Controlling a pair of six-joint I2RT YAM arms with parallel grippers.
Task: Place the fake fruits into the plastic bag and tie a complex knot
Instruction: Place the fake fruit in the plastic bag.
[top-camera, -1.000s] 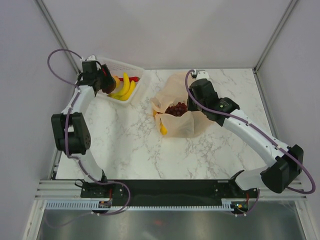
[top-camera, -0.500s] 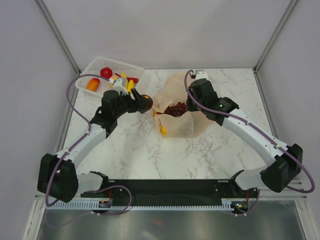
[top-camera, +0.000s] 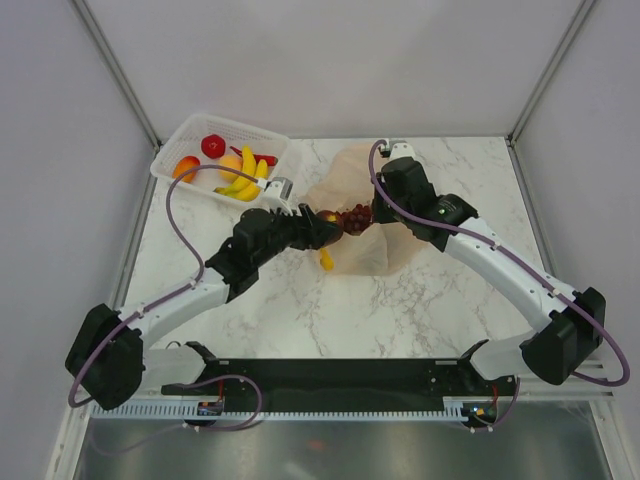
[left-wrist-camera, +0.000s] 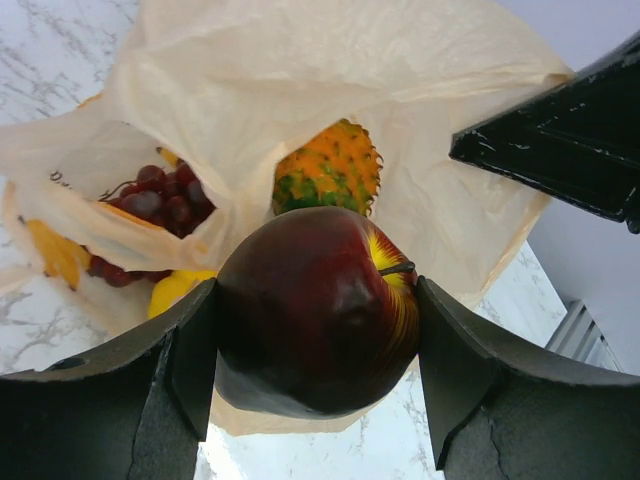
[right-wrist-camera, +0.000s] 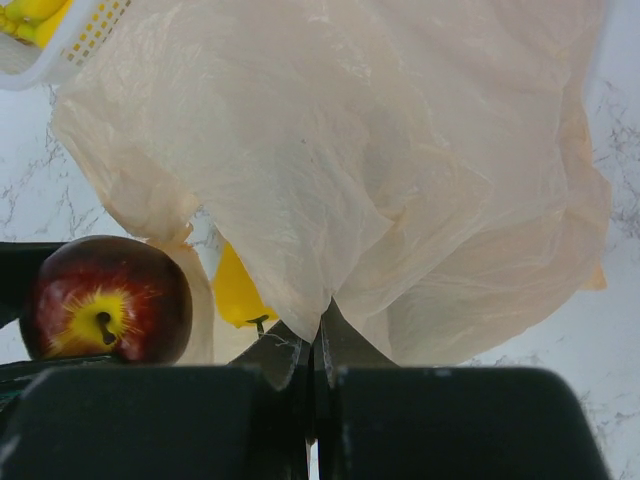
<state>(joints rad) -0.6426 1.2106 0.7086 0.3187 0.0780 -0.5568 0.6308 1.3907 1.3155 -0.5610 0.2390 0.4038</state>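
The plastic bag (top-camera: 372, 252) lies open at mid-table, peach and translucent, with dark grapes (left-wrist-camera: 165, 195), a spiky orange horned melon (left-wrist-camera: 330, 175) and a yellow fruit (left-wrist-camera: 175, 290) inside. My left gripper (top-camera: 325, 218) hovers at the bag's left mouth, shut on a dark red fruit (left-wrist-camera: 315, 310) with a yellow patch at its stem. This fruit also shows in the right wrist view (right-wrist-camera: 105, 300). My right gripper (right-wrist-camera: 320, 335) is shut on a pinch of the bag's film (right-wrist-camera: 400, 150), holding the far rim up.
A white lattice basket (top-camera: 170, 150) stands at the back left with bananas (top-camera: 248, 170), a red apple (top-camera: 212, 146), an orange peach (top-camera: 185, 167) and a red chili (top-camera: 266, 159). Grey walls close the table's sides.
My left arm has swung from the basket across to the bag's mouth, carrying the dark red fruit. The right arm has stayed put on the bag.
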